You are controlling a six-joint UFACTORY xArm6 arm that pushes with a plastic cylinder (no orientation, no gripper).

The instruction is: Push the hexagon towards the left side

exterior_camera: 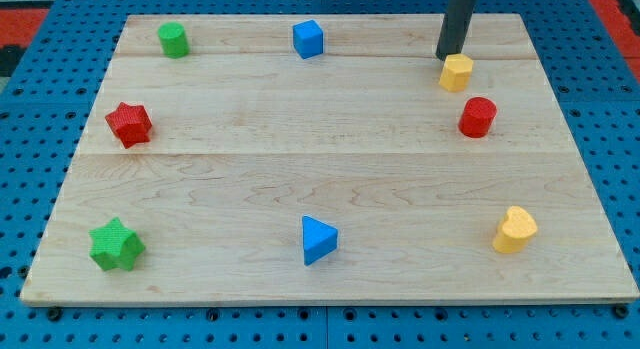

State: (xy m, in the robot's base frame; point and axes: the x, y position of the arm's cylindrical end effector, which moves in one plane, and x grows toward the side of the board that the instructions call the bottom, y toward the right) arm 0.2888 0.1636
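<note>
The yellow hexagon block (456,72) sits near the view's top right of the wooden board (330,179). My tip (446,56) is the lower end of a dark rod coming down from the view's top. It stands just above and slightly left of the yellow hexagon, touching or almost touching its upper edge. A red cylinder (478,117) lies just below and to the right of the hexagon.
A blue cube (308,39) and a green cylinder (174,39) lie along the view's top. A red star (129,124) is at the left, a green star (116,245) at bottom left, a blue triangle (318,239) at bottom middle, a yellow heart (515,229) at bottom right.
</note>
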